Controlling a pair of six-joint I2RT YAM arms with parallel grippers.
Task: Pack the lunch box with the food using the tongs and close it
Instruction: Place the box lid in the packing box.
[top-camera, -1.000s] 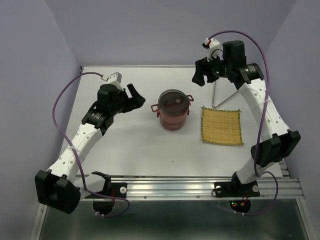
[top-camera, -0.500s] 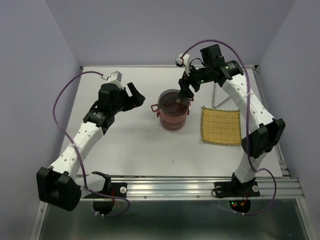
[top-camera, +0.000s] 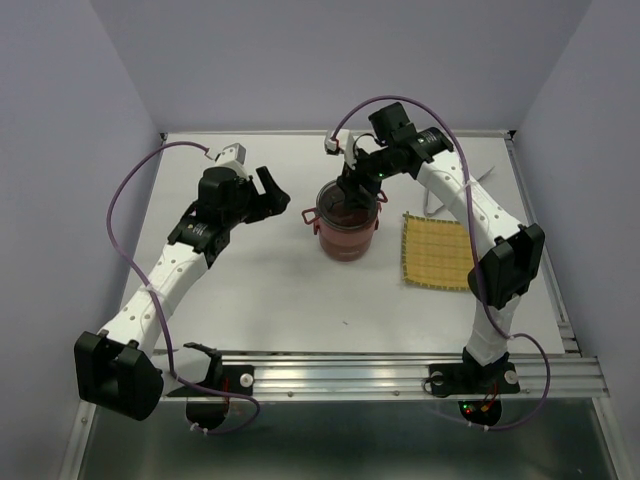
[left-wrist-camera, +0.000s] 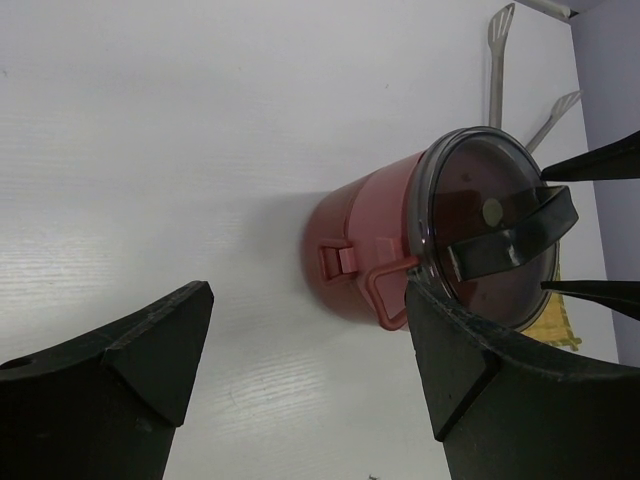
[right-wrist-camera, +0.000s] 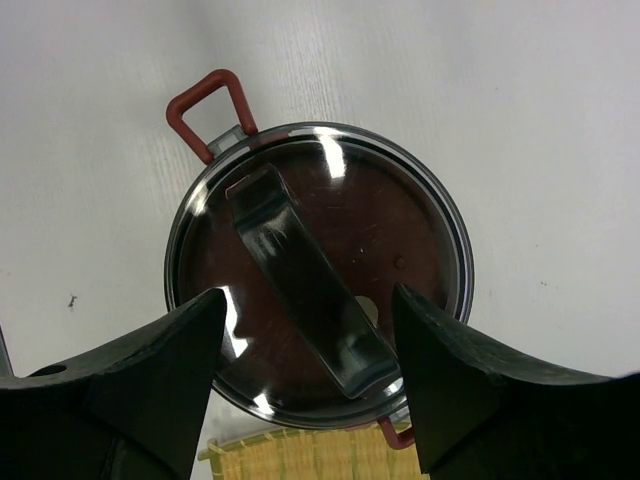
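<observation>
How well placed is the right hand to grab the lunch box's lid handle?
Probably yes. The right hand hangs open directly over the lid, its fingers either side of the dark handle, nothing between. The left hand stands off to one side.

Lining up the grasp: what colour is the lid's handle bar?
Glossy black handle bar; clearest in the right wrist view.
</observation>
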